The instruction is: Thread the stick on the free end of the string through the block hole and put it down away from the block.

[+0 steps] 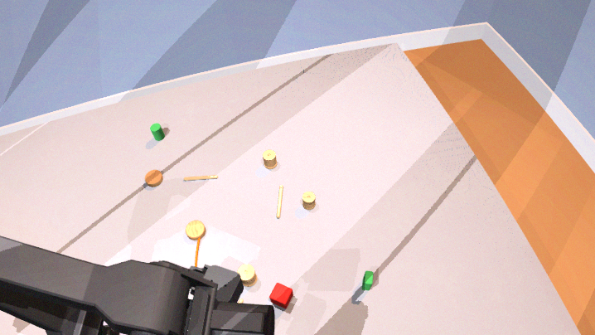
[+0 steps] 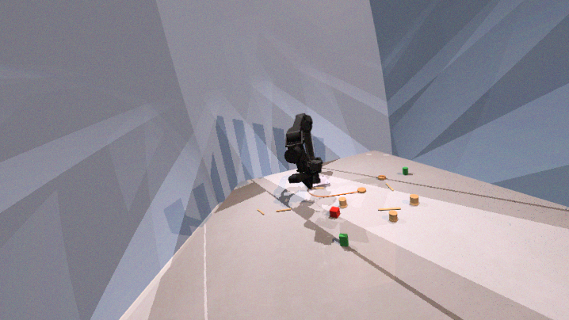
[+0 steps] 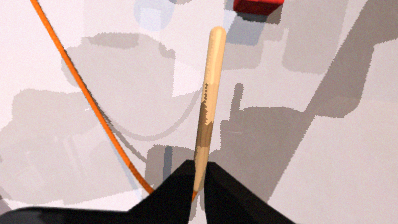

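Observation:
My gripper [image 3: 199, 169] [image 2: 310, 187] is shut on the wooden stick [image 3: 215, 75] [image 2: 318, 188], near its string end. The stick points away from the fingertips, above the table. In the top view the arm hides the fingers and most of the stick. The orange string [image 1: 197, 252] [image 2: 332, 195] [image 3: 82, 85] runs from the fingers to a round wooden button [image 1: 195, 230] [image 2: 360, 190]. A short round wooden piece [image 1: 247, 275] [image 2: 342, 202] stands near the gripper. Two similar pieces stand farther off. I cannot make out which wooden block has the through hole.
A red block [image 1: 281, 295] [image 2: 334, 211] [image 3: 258, 6] lies beyond the stick's tip. Loose sticks [image 1: 200, 177] [image 1: 279, 201] [image 2: 283, 210], a second button [image 1: 153, 177], a green cylinder [image 1: 157, 132] and a green block [image 1: 367, 280] are on the table.

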You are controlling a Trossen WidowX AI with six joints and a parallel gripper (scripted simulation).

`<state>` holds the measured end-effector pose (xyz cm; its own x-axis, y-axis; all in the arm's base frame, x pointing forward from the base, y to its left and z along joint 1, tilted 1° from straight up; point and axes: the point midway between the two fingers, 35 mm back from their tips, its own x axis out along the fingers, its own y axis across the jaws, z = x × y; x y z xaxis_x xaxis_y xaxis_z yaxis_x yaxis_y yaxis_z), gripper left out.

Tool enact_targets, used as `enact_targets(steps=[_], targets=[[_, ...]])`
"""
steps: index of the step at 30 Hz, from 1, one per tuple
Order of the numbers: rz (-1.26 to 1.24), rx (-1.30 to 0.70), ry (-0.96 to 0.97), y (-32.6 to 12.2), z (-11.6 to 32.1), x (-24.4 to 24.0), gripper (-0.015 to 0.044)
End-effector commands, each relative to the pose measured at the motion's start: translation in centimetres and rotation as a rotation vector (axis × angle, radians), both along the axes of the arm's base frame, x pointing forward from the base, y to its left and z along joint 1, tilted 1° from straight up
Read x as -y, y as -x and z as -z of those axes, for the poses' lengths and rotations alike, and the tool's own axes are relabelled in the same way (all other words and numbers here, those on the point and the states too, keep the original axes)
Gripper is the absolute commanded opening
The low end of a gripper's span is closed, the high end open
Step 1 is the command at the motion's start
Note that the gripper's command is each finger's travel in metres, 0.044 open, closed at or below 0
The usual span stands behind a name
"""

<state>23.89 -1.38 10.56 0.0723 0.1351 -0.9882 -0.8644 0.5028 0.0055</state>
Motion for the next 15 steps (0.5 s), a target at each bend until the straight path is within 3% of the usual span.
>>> enact_targets(steps=[1, 15], targets=[[0.002, -0.021, 0.024, 0.2, 0.9, -0.2, 0.0], [-0.003, -0.045, 0.088, 0.2, 2.6, -1.0, 0.0]])
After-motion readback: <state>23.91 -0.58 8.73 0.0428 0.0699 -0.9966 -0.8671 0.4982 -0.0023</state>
